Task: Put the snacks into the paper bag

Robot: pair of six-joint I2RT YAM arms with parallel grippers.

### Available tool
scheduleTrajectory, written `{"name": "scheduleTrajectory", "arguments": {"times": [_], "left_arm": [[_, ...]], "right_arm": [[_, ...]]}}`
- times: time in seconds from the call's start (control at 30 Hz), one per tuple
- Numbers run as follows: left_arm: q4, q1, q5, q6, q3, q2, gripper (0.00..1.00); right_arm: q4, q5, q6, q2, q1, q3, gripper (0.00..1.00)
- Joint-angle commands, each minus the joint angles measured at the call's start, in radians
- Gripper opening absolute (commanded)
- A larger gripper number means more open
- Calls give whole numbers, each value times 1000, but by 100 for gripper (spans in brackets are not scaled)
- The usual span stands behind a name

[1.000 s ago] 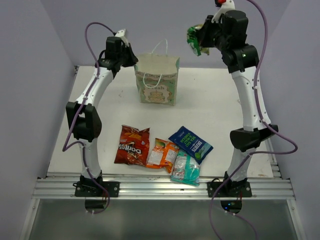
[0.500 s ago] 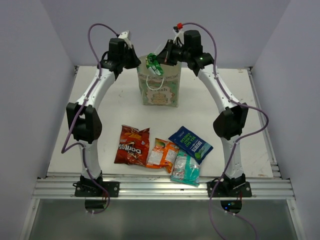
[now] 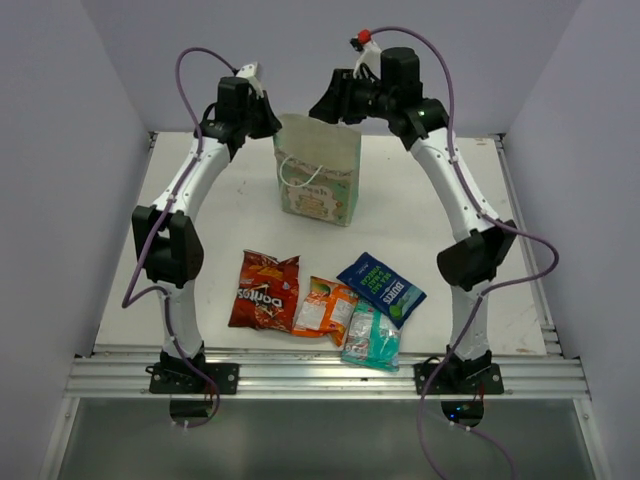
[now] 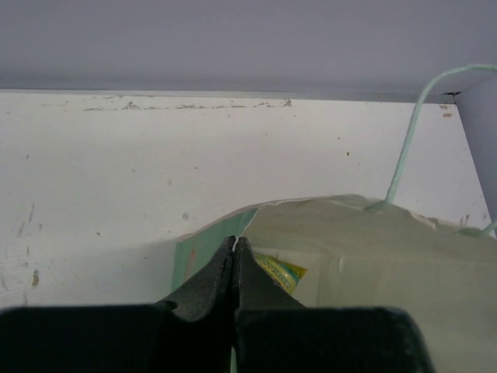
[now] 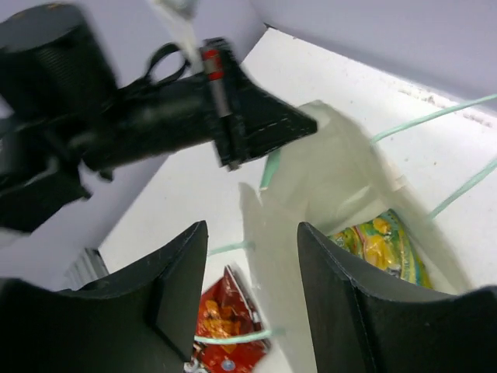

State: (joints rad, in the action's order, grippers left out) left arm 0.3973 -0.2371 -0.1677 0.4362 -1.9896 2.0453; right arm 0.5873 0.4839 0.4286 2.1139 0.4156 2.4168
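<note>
The beige paper bag stands at the back of the table, its top edge pinched at the left by my shut left gripper. In the left wrist view the fingertips meet on the bag's rim. My right gripper hovers over the bag's mouth, open and holding nothing. A green-yellow packet lies inside the bag and also shows past the left fingers. On the table in front lie the red Doritos bag, the orange-white packet, the dark blue packet and the teal-white packet.
Purple walls close in the table on the left, back and right. A metal rail runs along the near edge, with both arm bases bolted to it. White string handles hang over the bag's front.
The right arm swung from high at the right to over the bag with the green-yellow packet, then opened. The packet now lies in the bag. The left gripper stayed on the rim.
</note>
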Motion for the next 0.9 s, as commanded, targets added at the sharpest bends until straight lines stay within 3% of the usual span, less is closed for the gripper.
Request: {"name": "scheduleTrajectory", "arguments": {"times": [0.0, 0.17, 0.33, 0.67, 0.87], "left_arm": [[14, -5, -7, 15, -5, -36, 0], [20, -5, -19, 16, 0, -25, 0], [31, -5, -20, 6, 8, -33, 0], [40, -5, -24, -5, 60, -65, 0], [41, -5, -18, -17, 95, -99, 0]], "right_arm": [[107, 13, -295, -204, 92, -53, 55], [271, -39, -514, -311, 273, -385, 65], [264, -87, -565, -298, 416, -605, 72], [38, -258, -570, -147, 505, -745, 87], [-119, -375, -585, -103, 538, -795, 89]]}}
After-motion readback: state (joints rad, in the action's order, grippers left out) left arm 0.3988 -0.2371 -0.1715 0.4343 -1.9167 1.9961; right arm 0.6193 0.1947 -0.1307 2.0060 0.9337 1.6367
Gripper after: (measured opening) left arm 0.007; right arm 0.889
